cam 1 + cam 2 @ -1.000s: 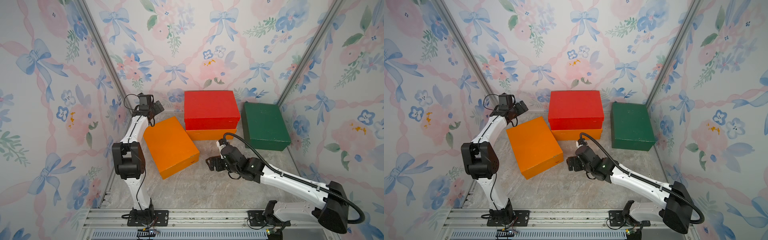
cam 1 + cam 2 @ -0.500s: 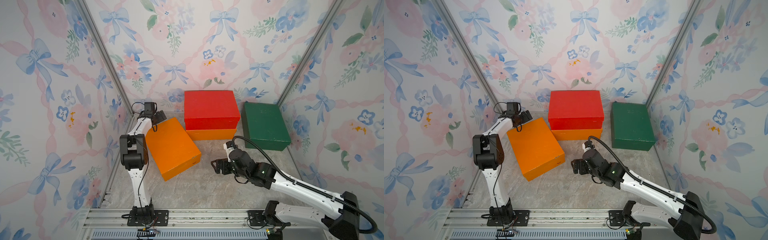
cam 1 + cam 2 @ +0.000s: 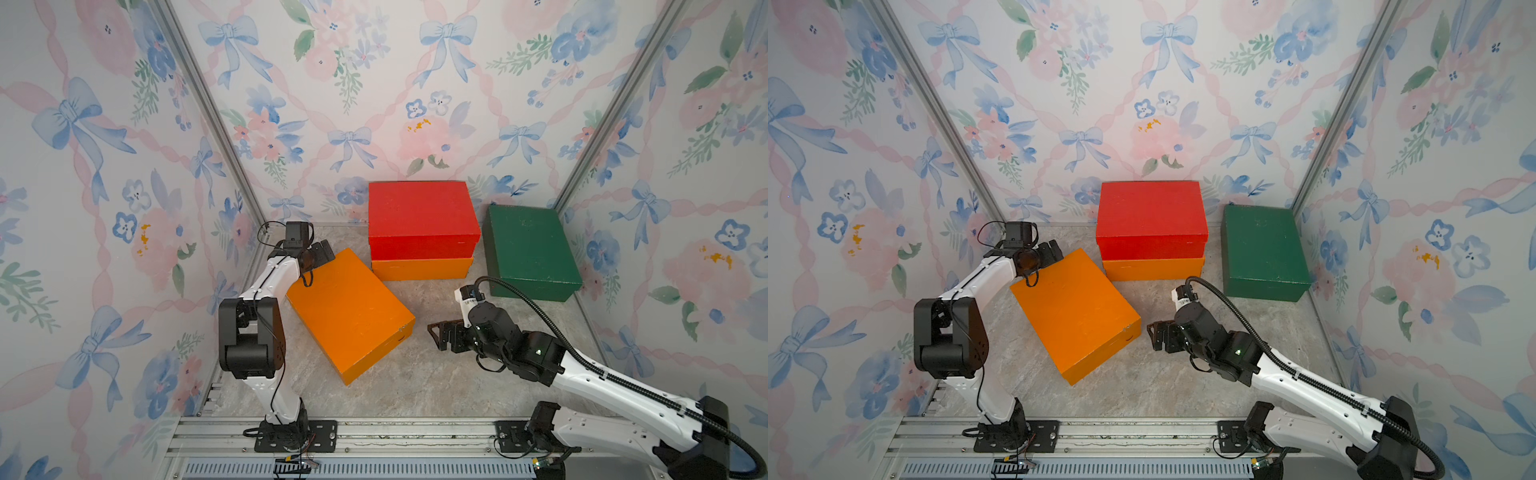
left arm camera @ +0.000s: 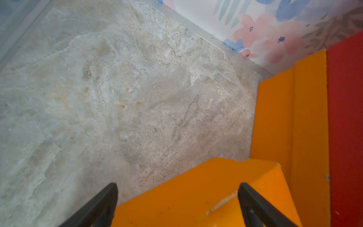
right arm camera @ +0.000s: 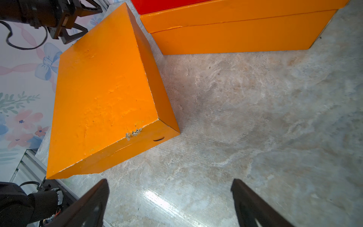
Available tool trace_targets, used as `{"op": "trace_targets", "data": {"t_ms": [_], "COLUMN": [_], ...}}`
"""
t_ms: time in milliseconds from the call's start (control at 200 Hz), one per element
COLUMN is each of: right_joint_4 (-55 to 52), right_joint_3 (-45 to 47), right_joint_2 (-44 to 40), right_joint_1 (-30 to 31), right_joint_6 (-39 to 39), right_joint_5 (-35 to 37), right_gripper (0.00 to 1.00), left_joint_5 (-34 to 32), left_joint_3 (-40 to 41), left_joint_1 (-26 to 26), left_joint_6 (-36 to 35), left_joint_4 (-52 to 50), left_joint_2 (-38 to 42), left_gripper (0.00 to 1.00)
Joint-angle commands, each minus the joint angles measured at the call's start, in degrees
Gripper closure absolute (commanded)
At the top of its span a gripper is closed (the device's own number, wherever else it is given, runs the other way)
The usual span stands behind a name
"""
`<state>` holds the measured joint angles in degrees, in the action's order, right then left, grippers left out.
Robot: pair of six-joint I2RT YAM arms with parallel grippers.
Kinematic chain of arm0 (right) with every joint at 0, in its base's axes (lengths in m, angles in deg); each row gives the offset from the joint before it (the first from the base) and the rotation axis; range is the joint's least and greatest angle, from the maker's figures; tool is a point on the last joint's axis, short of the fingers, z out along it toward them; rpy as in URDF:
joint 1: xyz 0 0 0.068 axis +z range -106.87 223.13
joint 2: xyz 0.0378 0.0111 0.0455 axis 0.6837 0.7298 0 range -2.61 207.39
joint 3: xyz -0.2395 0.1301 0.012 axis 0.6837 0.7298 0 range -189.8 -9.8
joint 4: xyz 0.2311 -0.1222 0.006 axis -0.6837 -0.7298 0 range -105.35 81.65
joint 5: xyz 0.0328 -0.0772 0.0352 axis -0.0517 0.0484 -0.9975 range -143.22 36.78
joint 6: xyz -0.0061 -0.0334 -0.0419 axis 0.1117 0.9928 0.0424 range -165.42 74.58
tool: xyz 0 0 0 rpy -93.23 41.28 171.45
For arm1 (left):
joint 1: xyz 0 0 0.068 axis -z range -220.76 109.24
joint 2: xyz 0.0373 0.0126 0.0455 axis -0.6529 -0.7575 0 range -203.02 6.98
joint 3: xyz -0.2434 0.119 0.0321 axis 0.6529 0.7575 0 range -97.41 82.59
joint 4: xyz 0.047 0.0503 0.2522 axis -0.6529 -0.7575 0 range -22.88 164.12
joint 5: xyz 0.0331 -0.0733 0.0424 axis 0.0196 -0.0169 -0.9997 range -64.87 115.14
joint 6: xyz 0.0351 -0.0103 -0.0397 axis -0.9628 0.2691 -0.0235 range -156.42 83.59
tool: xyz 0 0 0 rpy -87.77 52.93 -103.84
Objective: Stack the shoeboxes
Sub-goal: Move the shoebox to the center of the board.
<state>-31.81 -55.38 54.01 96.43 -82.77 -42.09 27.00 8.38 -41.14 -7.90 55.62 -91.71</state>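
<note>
Flowered wallpaper walls (image 3: 374, 104) close in a marbled grey tabletop (image 3: 415, 386) on three sides, with a metal rail (image 3: 395, 434) along its near edge where both arms are bolted. Four shoeboxes lie on the tabletop. The red shoebox (image 3: 419, 216) sits squarely on the lower orange shoebox (image 3: 422, 269) against the back wall at the middle. The green shoebox (image 3: 528, 249) rests flat by itself in the back right corner, just beside that pair but apart from it. The loose orange shoebox (image 3: 349, 311) lies flat on the left half of the tabletop, turned at an angle, its far corner near the stacked pair without touching. The white left arm (image 3: 270, 286) reaches back along the left wall, and the left hand (image 3: 323, 254) is spread wide at the loose box's far left corner. In the left wrist view that corner shows between its dark fingers (image 4: 110, 196); whether they touch the box I cannot tell. The right arm (image 3: 602, 374) stretches in low from the right. The right hand (image 3: 438, 334) is also spread wide over bare tabletop, just beside the loose box's near right corner, holding nothing. A chipped spot (image 5: 134, 133) marks the lid edge there.
</note>
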Motion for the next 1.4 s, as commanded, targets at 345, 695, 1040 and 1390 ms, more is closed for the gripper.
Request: {"op": "trace_targets", "data": {"t_ms": [345, 695, 1040, 1390], "right_joint_4": [-5.3, -4.9, -3.7, 2.0], "right_joint_3": [7.9, 6.4, 7.2, 9.2], "right_joint_2": [-8.7, -4.9, -3.3, -0.6], "right_joint_1": [0.1, 1.4, 1.8, 1.8], "right_joint_6": [-3.3, -3.4, -3.2, -4.8], "right_joint_5": [-0.4, -0.5, -2.9, -7.1], "right_gripper": [0.03, 0.03, 0.03, 0.03], "left_joint_5": [-0.3, 2.2, 2.6, 3.5], "left_joint_3": [7.5, 0.3, 5.2, 12.3], "left_joint_1": [-0.5, -2.0, -2.1, -0.6], "left_joint_6": [-2.3, -4.1, -4.9, -5.1], "left_joint_4": [-1.2, -1.4, -1.4, -1.4], "left_joint_2": [8.6, 3.1, 3.1, 7.6], "left_gripper": [0.02, 0.02, 0.02, 0.02]}}
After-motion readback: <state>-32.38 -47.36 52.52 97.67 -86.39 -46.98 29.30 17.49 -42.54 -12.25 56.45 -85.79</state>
